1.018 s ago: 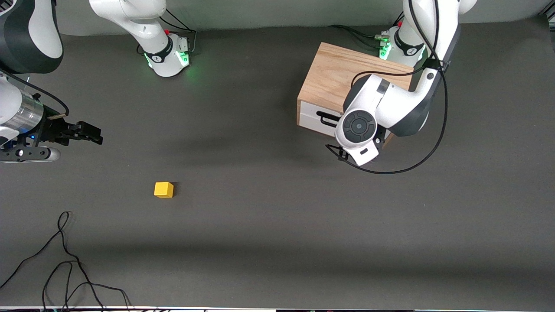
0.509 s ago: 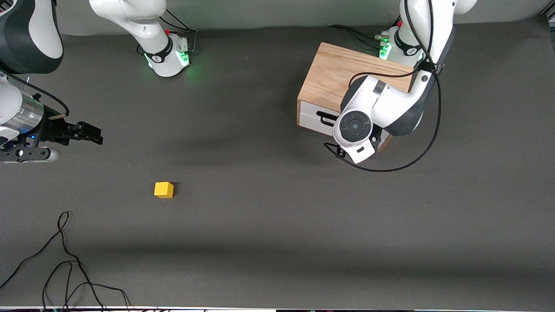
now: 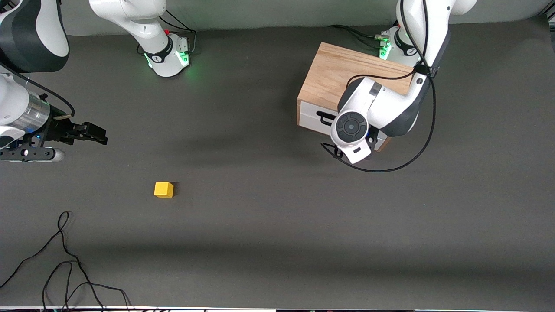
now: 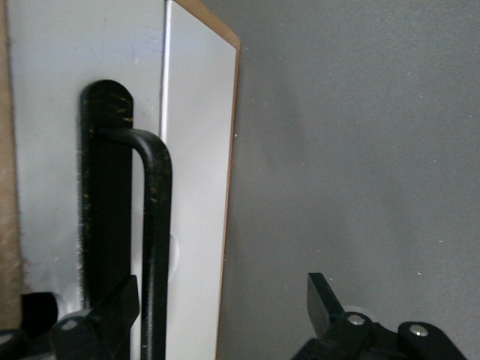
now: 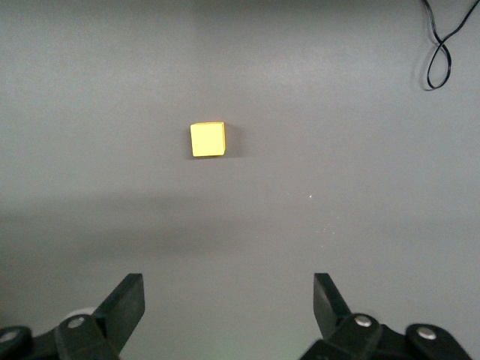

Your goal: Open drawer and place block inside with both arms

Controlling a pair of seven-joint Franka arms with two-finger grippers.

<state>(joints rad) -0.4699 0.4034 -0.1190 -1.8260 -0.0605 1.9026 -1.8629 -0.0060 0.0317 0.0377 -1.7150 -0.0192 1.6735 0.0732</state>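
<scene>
The drawer is shut in the light wooden box; its white front and black wire handle face the front camera. My left arm's wrist hangs in front of the drawer and hides the gripper. In the left wrist view my left gripper is open, straddling the handle and the edge of the white front. The yellow block lies on the mat toward the right arm's end. My right gripper is open and empty above the mat, apart from the block.
A loose black cable lies on the mat near the front camera at the right arm's end; it also shows in the right wrist view. The dark grey mat covers the table. Green-lit arm bases stand along the edge farthest from the camera.
My left arm's wrist has shifted a little toward the drawer's handle. My right gripper has crept slightly toward the middle of the table. The block and the drawer have not moved.
</scene>
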